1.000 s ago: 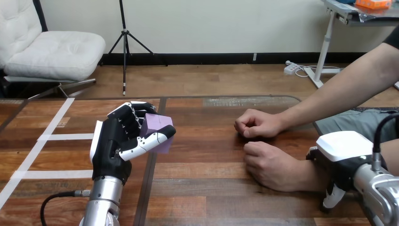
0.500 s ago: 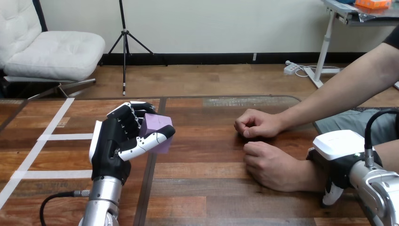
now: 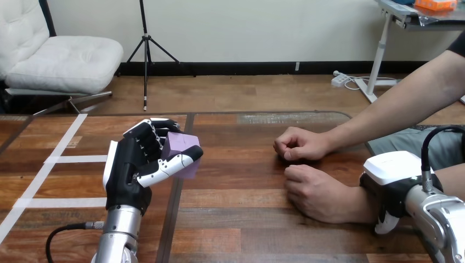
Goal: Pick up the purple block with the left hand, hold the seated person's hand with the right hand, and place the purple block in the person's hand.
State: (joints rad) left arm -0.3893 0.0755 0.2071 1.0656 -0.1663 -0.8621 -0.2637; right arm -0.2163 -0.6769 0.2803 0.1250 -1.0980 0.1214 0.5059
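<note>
My left hand [image 3: 127, 170] is at the table's left, raised a little, with its fingers and thumb curled round the purple block [image 3: 181, 145]. The person's two hands rest on the table at the right, both loosely closed: the far one [image 3: 299, 143] and the near one [image 3: 315, 192]. My right hand [image 3: 396, 174] lies back-up over the wrist of the near hand and touches it. Its underside is hidden, so I cannot tell whether it grips the wrist.
The wooden table [image 3: 247, 219] has white tape strips [image 3: 49, 164] on its left part. Bare wood lies between my left hand and the person's hands. The person's forearms come in from the right edge.
My right hand has crept slightly left along the person's near wrist. The left hand and the block have hardly moved.
</note>
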